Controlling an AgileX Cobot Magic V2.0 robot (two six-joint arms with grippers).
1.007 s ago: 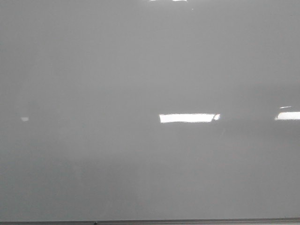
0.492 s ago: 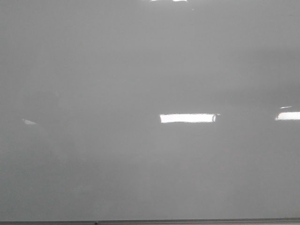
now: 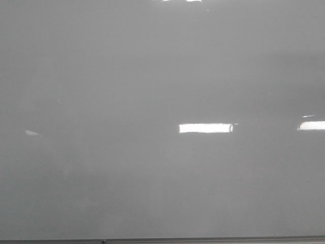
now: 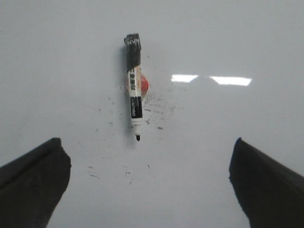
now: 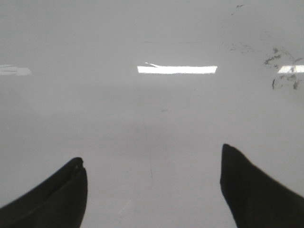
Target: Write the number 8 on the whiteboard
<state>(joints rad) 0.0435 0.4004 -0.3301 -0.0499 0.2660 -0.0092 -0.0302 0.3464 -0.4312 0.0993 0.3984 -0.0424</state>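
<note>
The whiteboard (image 3: 152, 76) fills the front view as a glossy pale grey surface, its thin grey frame edge running along the near side; bright rectangular light reflections (image 3: 205, 128) lie on it right of centre. No drawn figure shows on the board in any view.

In the left wrist view a marker (image 4: 134, 85) lies flat on the board, uncapped, its long axis running from the black rear end to the dark tip, which points toward the left gripper (image 4: 149, 185). A small red object (image 4: 142, 85) sits against the marker's barrel, partly hidden by it. Scattered black ink specks (image 4: 156, 111) surround the marker. The left gripper's fingers stand wide apart, holding nothing, clear of the marker.

The right gripper (image 5: 152, 190) likewise has its fingers spread and empty above bare board; faint dark smudges (image 5: 282, 71) mark the surface nearby.
</note>
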